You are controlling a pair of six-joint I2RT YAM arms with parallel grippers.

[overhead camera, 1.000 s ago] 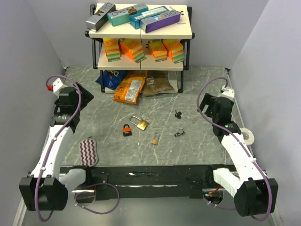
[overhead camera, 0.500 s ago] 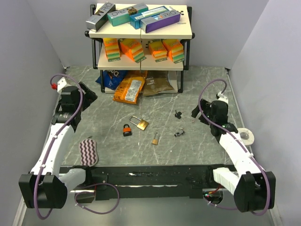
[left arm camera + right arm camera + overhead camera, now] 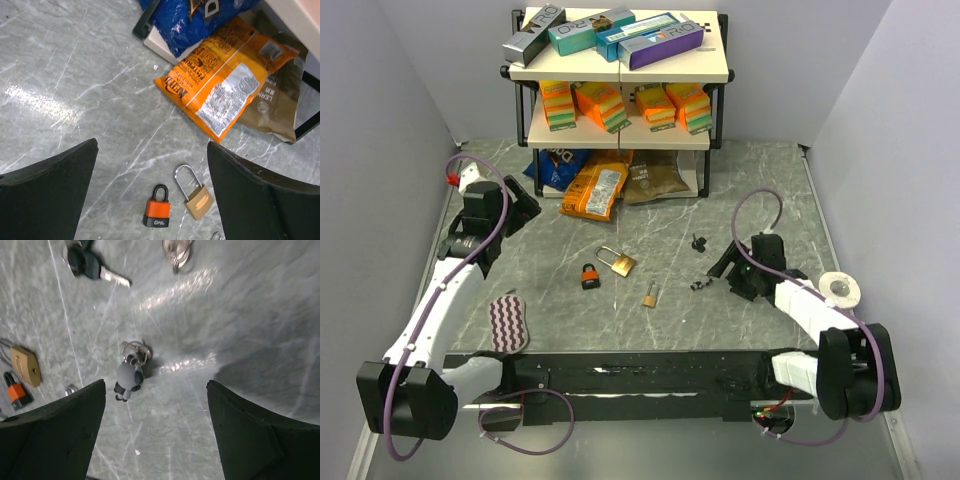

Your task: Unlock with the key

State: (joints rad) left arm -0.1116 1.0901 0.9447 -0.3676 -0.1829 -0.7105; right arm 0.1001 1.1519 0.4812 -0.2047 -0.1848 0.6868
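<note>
Three padlocks lie mid-table: an orange and black one (image 3: 591,276) (image 3: 156,212), a long-shackled brass one (image 3: 618,262) (image 3: 196,199) and a small brass one (image 3: 649,296). A black-headed key (image 3: 698,241) (image 3: 92,266) lies to their right. Closer to me sits a key ring with a grey figure charm (image 3: 700,284) (image 3: 131,375). My right gripper (image 3: 722,270) (image 3: 156,390) hangs open low over the table, just right of the charm ring, holding nothing. My left gripper (image 3: 527,212) (image 3: 151,150) is open and empty, up and left of the padlocks.
A three-tier shelf (image 3: 620,70) with boxes and sponges stands at the back. Snack bags (image 3: 595,188) (image 3: 225,92) lie at its foot. A striped cloth (image 3: 507,322) is at the near left, a tape roll (image 3: 840,289) at the right. Another silver key ring (image 3: 176,252) lies beyond the charm.
My right arm has swung left and down toward the keys, ending beside the charm ring. My left arm has moved right, toward the padlocks. Both grippers stayed open.
</note>
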